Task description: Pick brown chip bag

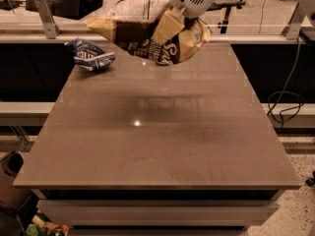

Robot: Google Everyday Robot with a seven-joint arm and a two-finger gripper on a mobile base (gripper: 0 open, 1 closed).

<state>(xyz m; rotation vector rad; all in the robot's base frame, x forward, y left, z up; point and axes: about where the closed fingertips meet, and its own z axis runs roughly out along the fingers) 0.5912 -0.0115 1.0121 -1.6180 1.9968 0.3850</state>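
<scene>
The brown chip bag (142,36) is a large dark-brown foil bag with pale yellow ends and a white panel. It hangs in the air well above the far part of the table (157,132), clear of its surface. My gripper (172,26) comes down from the upper right and is shut on the bag's right half, with one pale finger (166,27) lying across the front of the bag. The bag's left end sticks out to the left.
A smaller dark blue bag (91,55) with white lettering lies at the table's far left corner. A metal rail and shelf run behind the table. A cable hangs at the right. Clutter sits on the floor at the lower left.
</scene>
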